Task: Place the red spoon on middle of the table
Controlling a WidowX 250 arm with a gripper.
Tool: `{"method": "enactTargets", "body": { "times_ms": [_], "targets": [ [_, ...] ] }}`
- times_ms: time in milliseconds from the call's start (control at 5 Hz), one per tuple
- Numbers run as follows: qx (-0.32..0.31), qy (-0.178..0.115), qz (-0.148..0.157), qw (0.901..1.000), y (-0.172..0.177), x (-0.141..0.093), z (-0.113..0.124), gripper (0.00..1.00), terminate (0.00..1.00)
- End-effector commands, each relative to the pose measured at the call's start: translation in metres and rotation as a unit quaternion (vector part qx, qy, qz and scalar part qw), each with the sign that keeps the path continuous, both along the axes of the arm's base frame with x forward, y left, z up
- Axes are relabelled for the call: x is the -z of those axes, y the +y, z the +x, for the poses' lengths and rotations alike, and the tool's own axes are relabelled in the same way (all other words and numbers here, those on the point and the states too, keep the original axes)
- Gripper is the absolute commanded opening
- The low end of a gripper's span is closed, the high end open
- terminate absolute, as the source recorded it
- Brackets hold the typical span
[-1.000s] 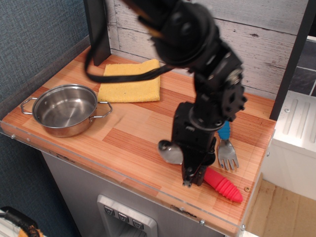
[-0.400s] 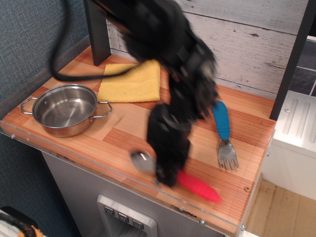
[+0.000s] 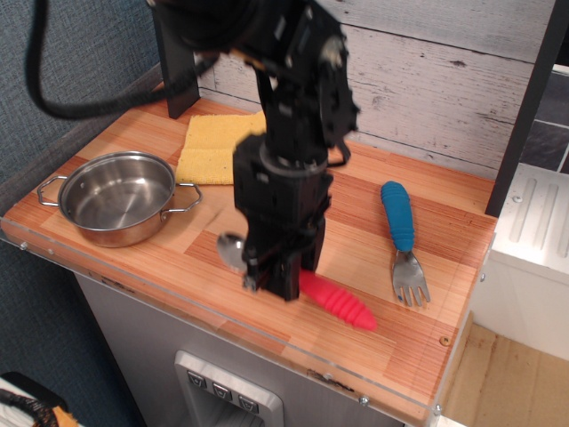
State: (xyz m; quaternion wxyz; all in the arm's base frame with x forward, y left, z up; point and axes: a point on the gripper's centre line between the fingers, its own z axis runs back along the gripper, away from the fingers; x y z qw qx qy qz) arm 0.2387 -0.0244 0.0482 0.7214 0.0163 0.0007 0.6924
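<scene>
The red spoon (image 3: 338,302) has its ribbed red handle sticking out to the right of my gripper (image 3: 271,283) and its shiny metal bowl (image 3: 231,249) showing to the left. My black gripper points down and is shut on the spoon at the neck, low over the front part of the wooden table (image 3: 356,240). The spoon lies nearly level, close to the tabletop; I cannot tell if it touches.
A steel pot (image 3: 117,197) sits at the front left. A yellow cloth (image 3: 213,147) lies behind it, partly hidden by the arm. A blue-handled fork (image 3: 402,236) lies at the right. A black post (image 3: 173,62) stands at the back left.
My gripper has moved left along the front of the table, carrying the red spoon with it, away from the blue fork.
</scene>
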Motion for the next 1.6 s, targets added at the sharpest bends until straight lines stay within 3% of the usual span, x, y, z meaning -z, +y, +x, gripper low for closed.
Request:
{"method": "enactTargets", "body": {
  "times_ms": [0,200,400,600,800,1000,1200,1400],
  "targets": [
    [0.233,-0.03,-0.031,0.9714,0.01,-0.012,0.041,0.0,0.0],
    [0.353,-0.025,-0.022,0.935,0.016,-0.007,0.05,0.0,0.0],
    [0.467,-0.027,-0.004,0.8837,0.016,-0.007,0.053,0.0,0.0],
    [0.573,-0.028,-0.027,0.8186,0.021,-0.009,0.055,0.0,0.0],
    [0.668,-0.013,-0.029,0.7431,0.03,-0.01,0.054,0.0,0.0],
    [0.721,-0.008,-0.029,0.6927,0.043,-0.005,0.061,0.0,0.0],
    [0.752,-0.012,-0.002,0.6593,0.047,-0.001,0.062,0.0,0.0],
    [0.761,-0.028,0.013,0.6479,0.055,0.006,0.063,0.0,0.0]
  ]
}}
